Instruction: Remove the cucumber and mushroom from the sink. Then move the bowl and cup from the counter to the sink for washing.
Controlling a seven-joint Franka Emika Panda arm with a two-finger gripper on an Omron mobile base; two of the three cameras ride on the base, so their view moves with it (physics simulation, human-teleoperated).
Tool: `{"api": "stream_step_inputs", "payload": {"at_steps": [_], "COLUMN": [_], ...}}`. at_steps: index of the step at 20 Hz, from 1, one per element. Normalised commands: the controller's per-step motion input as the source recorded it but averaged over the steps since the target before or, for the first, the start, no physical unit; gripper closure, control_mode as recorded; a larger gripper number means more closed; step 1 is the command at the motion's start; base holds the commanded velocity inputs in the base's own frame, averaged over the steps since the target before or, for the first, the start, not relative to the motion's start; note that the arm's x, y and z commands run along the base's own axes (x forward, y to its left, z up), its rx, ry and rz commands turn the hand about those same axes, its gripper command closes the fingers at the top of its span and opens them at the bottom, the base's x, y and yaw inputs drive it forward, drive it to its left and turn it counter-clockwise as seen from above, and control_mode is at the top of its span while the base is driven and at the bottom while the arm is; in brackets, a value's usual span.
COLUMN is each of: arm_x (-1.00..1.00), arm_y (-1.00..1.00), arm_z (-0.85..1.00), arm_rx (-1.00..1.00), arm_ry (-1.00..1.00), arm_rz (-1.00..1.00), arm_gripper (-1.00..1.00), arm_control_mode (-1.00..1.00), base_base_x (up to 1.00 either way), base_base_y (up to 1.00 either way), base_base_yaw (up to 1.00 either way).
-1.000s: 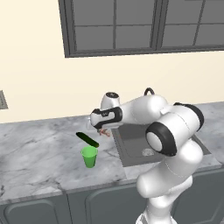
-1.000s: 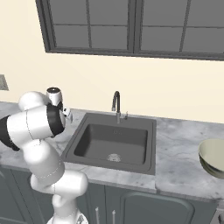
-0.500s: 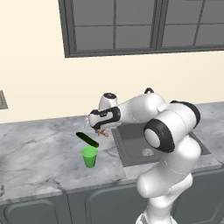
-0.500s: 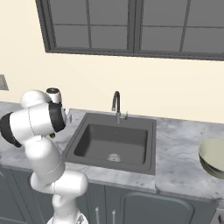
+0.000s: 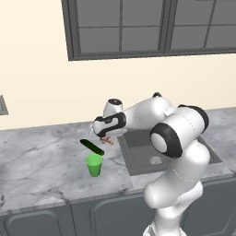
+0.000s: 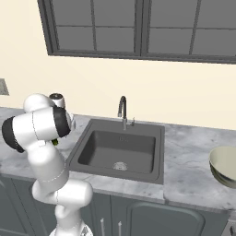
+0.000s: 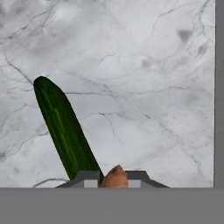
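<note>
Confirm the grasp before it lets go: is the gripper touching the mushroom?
Touching: hand view shows the mushroom pinched between the gripper fingertips, above the counter.
</note>
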Motion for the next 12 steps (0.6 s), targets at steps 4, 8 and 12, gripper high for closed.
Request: {"api": "stream_step_inputs", "payload": {"at_steps": [4,8,12], "arm_x": [0.09,0.1,0.11], "arm_y": [0.05,0.0,0.0], "arm_z": [-0.13,-0.07,-0.05], "arm_rx": [0.0,0.0,0.0], "arm_ry": [0.0,0.0,0.0], "arm_rz": [0.0,0.0,0.0], "arm_gripper": [1.0,1.0,1.0], "arm_control_mode": [-1.0,-1.0,-1.0], "base_base_x": [0.0,0.0,0.0], "base_base_y": [0.0,0.0,0.0], "base_base_yaw": [0.0,0.0,0.0]}}
